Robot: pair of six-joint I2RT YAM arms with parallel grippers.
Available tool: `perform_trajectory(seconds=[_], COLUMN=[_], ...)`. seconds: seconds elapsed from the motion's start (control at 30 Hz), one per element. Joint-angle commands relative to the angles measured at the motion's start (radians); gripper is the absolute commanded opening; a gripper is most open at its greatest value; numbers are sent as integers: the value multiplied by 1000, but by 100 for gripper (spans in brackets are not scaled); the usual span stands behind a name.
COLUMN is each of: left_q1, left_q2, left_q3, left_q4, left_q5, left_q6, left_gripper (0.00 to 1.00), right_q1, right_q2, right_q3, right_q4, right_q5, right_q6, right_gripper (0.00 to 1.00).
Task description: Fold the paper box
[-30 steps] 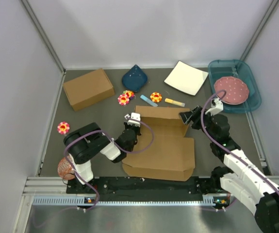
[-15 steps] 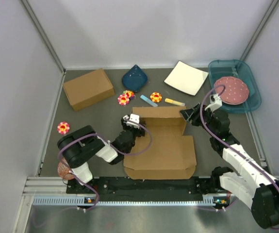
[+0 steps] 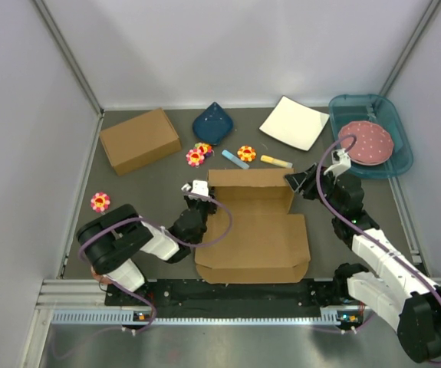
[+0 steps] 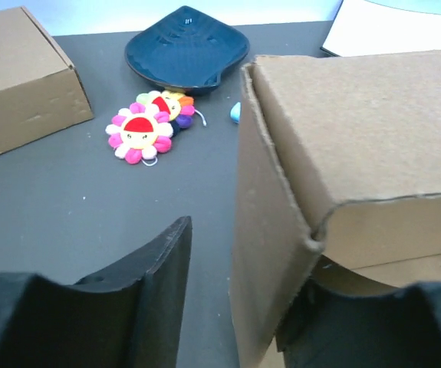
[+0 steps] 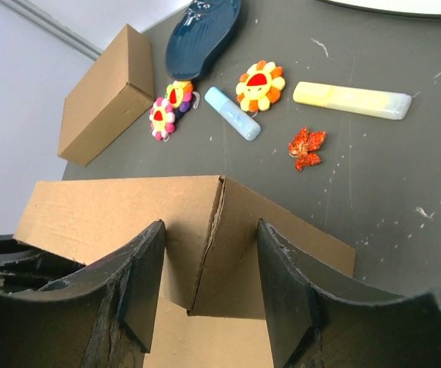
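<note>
Paper box [image 3: 255,230]: plain brown cardboard, partly folded. Lies on the table [image 3: 151,192], toward 6 o'clock of its middle. Broad flat panel with clipped corners at 6 o'clock. Far wall raised along the 12 o'clock edge, creased round at both end corners.

The site is presenting as a robotics laboratory, specifically an enclosed test cell. Plain pale panels [image 3: 235,54] are closing in the dark tabletop [image 3: 151,192] on three sides, with metal struts [image 3: 68,55] running up the corners. The left arm [image 3: 128,241] and right arm [image 3: 373,245] are sitting bolted to a slotted aluminium rail [image 3: 205,316] at the near edge, trailing exposed purple cables [image 3: 318,180]. Unrelated props are lying scattered as test items: plush flower toys [image 3: 100,202], a blue dish [image 3: 212,123], a white square plate [image 3: 294,123], a teal tray [image 3: 358,100] holding a pink plate [image 3: 366,142], a yellow marker [image 3: 276,162], a cardboard box [image 3: 139,139] and the paper box [image 3: 258,238].
</note>
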Motion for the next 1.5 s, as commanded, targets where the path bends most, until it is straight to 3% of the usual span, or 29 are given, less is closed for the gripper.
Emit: perform_trajectory(seconds=[0.0,0.1,0.13,0.17,0.33,0.47,0.5,0.6,0.67,0.7,1.03,1.07,1.17,1.27,1.37,1.4,1.47], left_q1=[-1,-2,-2,-2,-1,-1,-2,-1,-2,-1,-2,-4,-2,-4,-4,-4,-2], left_q2=[19,51,65,72,108,112,115,140,141,163,221,217,195,187,192,198,206], left_q3=[3,14,23,28,57,89,103,132,143,149,126,123,107,95,84,80,78], left_q4=[252,295,303,312,346,295,287,269,209,220,277,271,244,228,218,220,221], left_q5=[-91,-102,-106,-111,-97,-97,-94,-94,-77,-79,-149,-148,-142,-143,-140,-143,-154], left_q6=[48,65,94,106,136,142,145,157,117,113,91,91,79,71,27,24,24], left_gripper=[37,13,0,0,0,28,28,24,4,0,0,5,41,56,56,52,34], right_q1=[-1,-1,-1,-1,-1,0,3,9,17,20,41,41,41,43,43,43,45], right_q2=[-11,-13,-11,-13,-13,-13,-14,-11,-13,-11,-10,-10,-10,-8,-5,-5,-4], right_q3=[-28,-37,-40,-40,-45,-50,-51,-53,-54,-56,-65,-65,-62,-60,-56,-56,-54], right_q4=[-12,-9,-6,-6,-6,1,1,1,1,3,3,5,5,8,8,8,8], right_q5=[-9,-14,-15,-15,-20,-23,-23,-22,-20,-19,-11,-11,-8,-6,-5,-5,-3], right_q6=[-31,-31,-29,-29,-28,-22,-20,-22,-20,-22,-19,-18,-18,-18,-19,-22,-23], right_gripper=[48,47,47,47,46,46,45,45,45,45,44,44,44,44,44,44,44])
